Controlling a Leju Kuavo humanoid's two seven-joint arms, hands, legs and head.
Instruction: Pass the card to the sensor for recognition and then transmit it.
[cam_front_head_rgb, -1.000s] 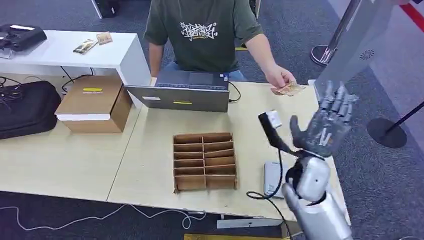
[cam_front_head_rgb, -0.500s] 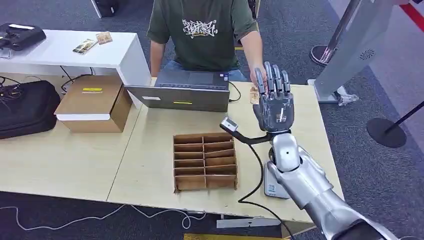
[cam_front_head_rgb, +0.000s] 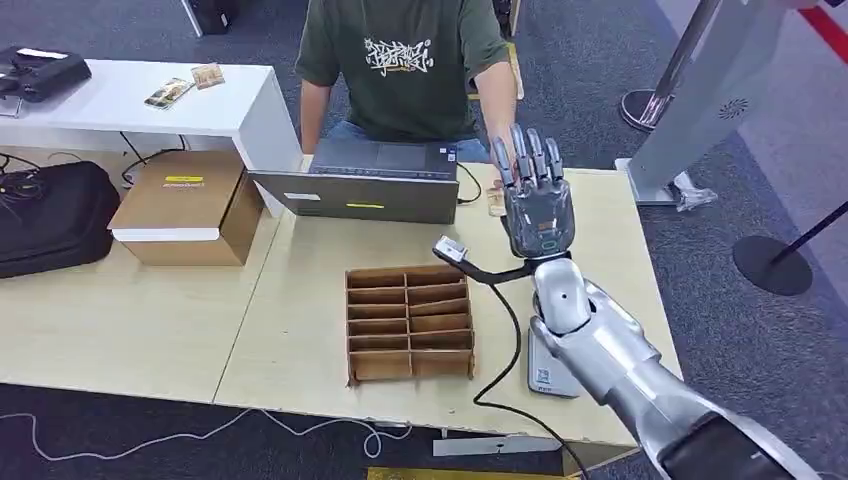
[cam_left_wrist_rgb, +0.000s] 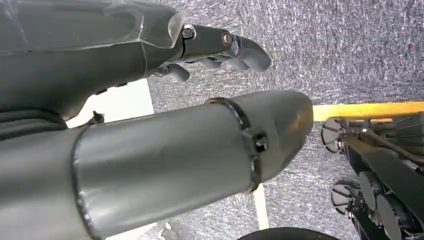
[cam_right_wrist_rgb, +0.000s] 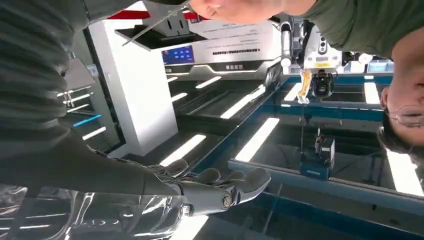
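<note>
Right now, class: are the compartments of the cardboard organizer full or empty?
Empty: every slot of the cardboard organizer shows bare cardboard in the head view.

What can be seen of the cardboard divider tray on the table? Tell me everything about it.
The cardboard divider tray is brown corrugated board, a shallow rectangle split into two columns of narrow slots, all apparently empty. It lies flat on the light wooden table near its front edge, in front of the laptop. A black cable runs past its right side. The right hand is raised beyond it, not touching it.
</note>
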